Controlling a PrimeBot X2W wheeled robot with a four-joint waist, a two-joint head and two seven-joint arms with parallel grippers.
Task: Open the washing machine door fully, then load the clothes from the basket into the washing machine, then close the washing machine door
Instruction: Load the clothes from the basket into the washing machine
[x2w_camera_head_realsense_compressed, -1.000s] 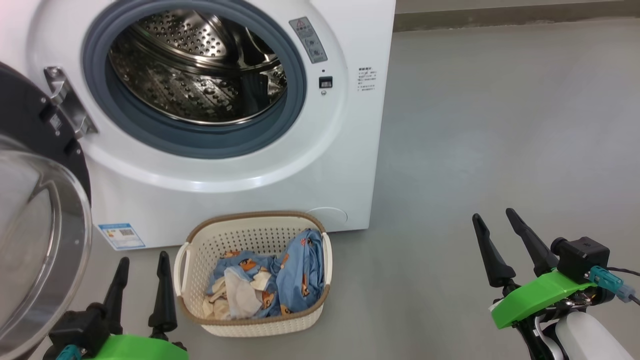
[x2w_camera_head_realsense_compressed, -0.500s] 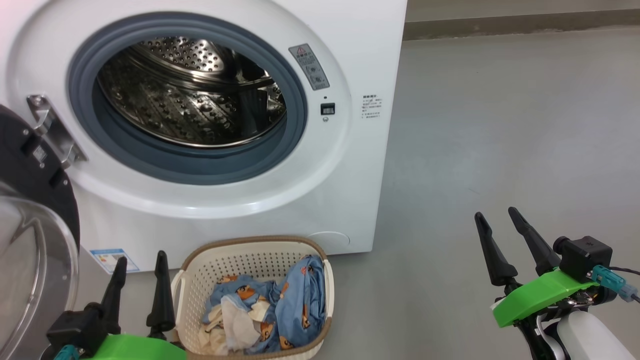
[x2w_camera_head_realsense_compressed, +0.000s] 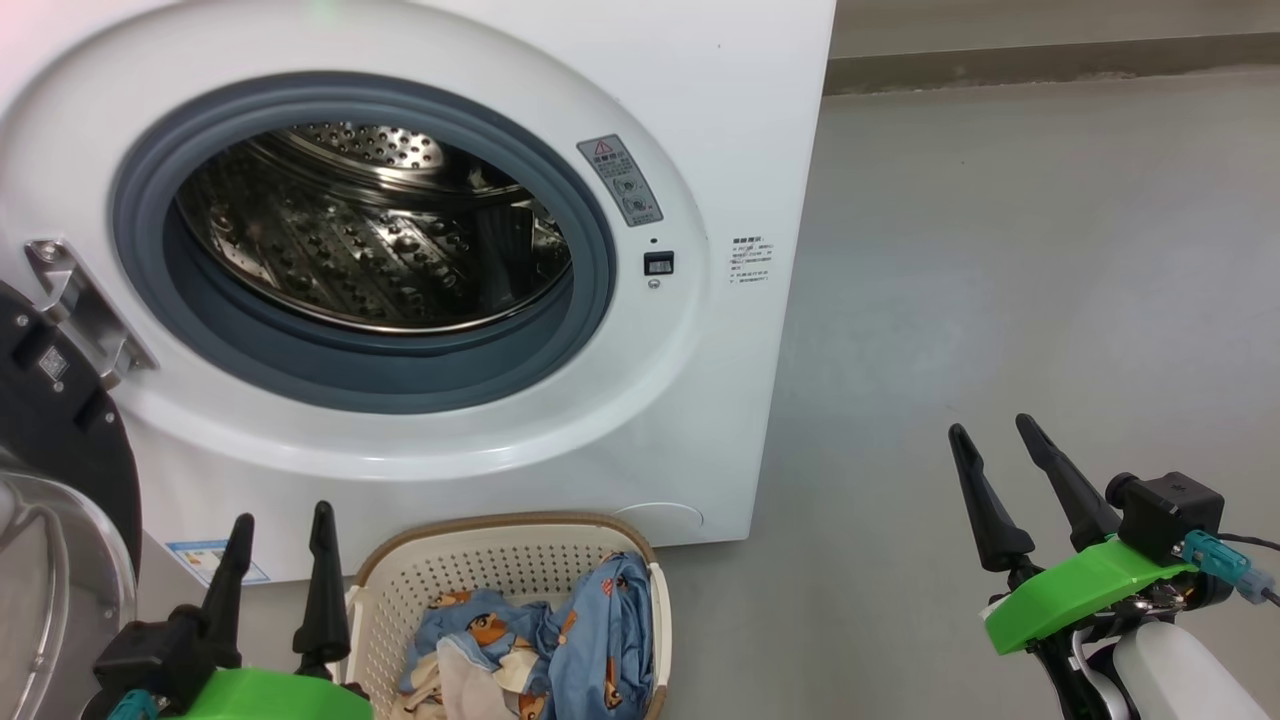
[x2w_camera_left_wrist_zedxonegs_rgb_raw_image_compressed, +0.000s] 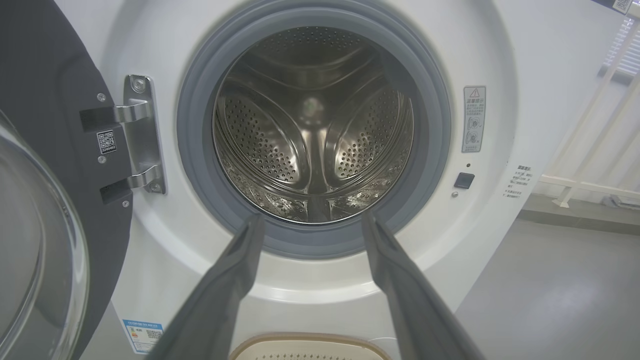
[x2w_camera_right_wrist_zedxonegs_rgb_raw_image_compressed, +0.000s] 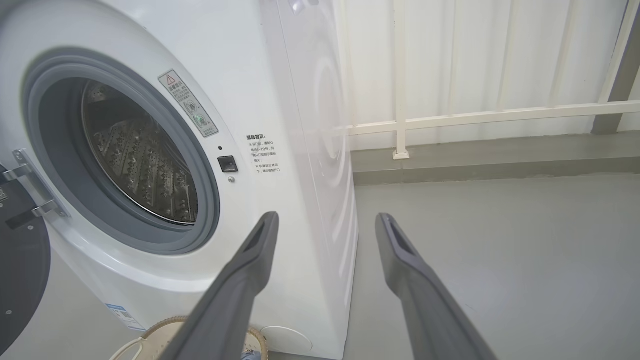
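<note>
Hanging wide open at the left, the door (x2w_camera_head_realsense_compressed: 60, 440) exposes an empty drum (x2w_camera_head_realsense_compressed: 370, 250), while the clothes (x2w_camera_head_realsense_compressed: 590, 640) lie in the near basket (x2w_camera_head_realsense_compressed: 500, 525) and the left gripper (x2w_camera_head_realsense_compressed: 282, 515) and right gripper (x2w_camera_head_realsense_compressed: 991, 427) are spread and empty, so loading and closing remain.

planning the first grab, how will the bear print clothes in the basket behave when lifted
The clothes lie crumpled and folded over themselves in the basket, so they will probably sag floppily once lifted. The pieces overlap, so one pinch may drag up a neighbour. The fabric looks thin, so it is likely light and not fragile.
</note>
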